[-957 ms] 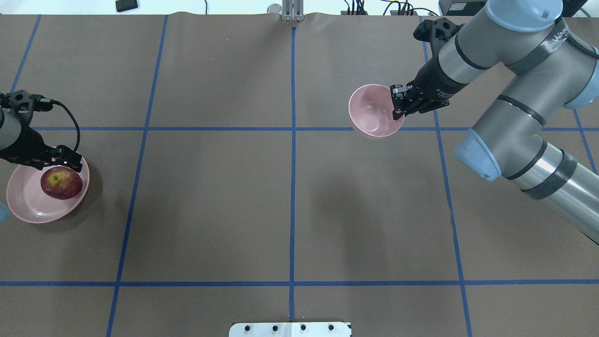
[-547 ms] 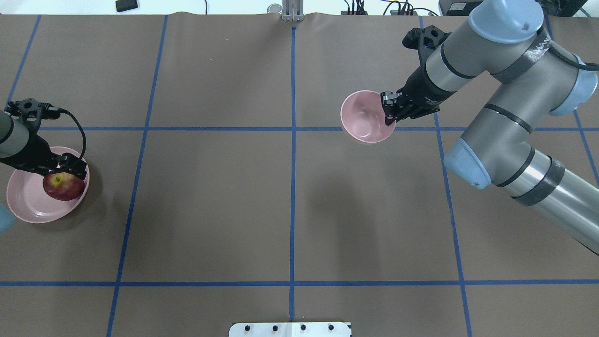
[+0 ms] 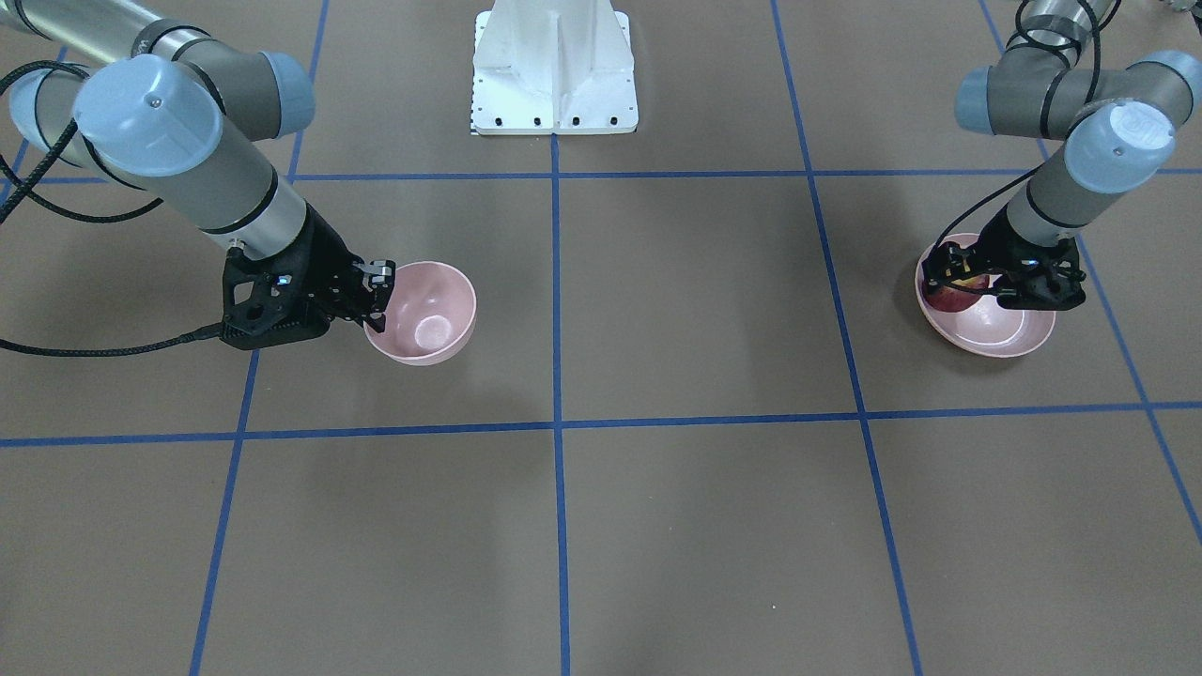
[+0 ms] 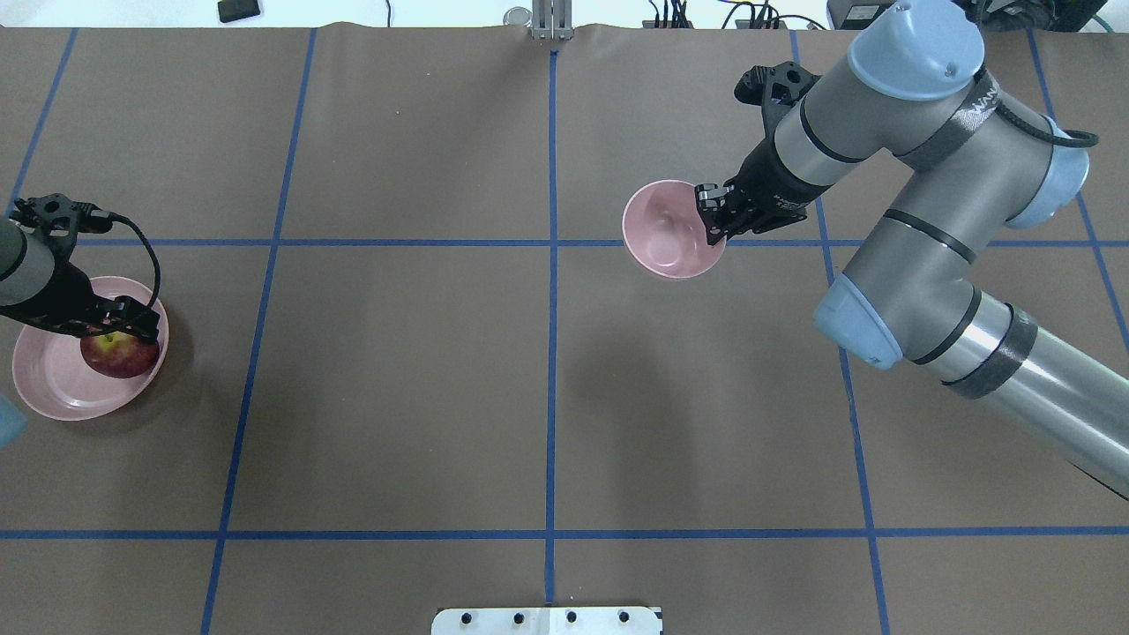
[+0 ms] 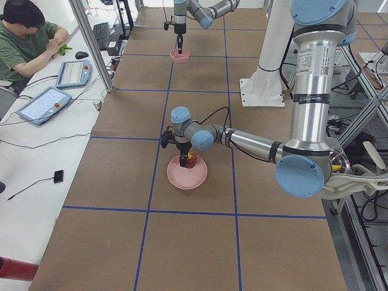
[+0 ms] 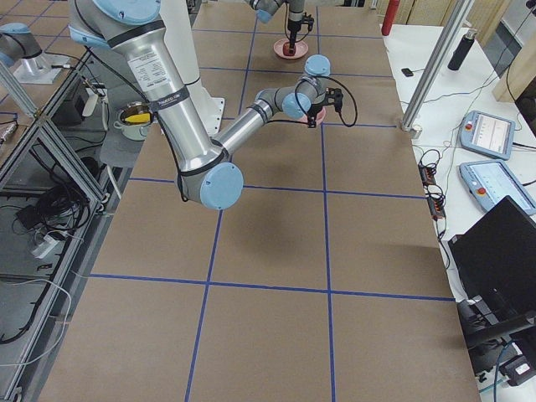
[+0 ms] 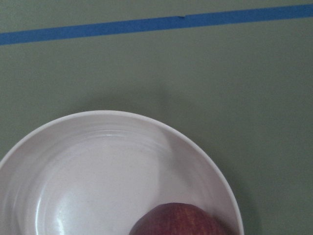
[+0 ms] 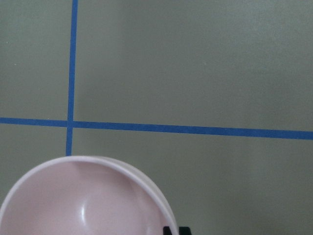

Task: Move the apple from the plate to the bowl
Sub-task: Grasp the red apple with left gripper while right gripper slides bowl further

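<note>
Apple lies in the plate at the left end of the bench in the overhead view, close to the plate's right rim. The left fingers hang low over the apple's far half. Beyond the centre tape line, well apart from the apple, the right fingers are closed on the right side of the rim of the bowl.

From the front-facing camera the apple is a red patch at the plate's view-left side, mostly hidden by the left fingers. They appear spread to either side of it; I cannot tell whether they press on its skin. The right fingers pinch the bowl's rim.

From the bench's left end, the left fingers point straight down beside the apple, which rests in the plate. Far off, the right fingers stand upright over the bowl.

The left wrist camera shows the apple's top at the bottom edge, just inside the plate's right rim.

The right wrist camera shows the bowl at lower left, with a dark fingertip at its rim.
</note>
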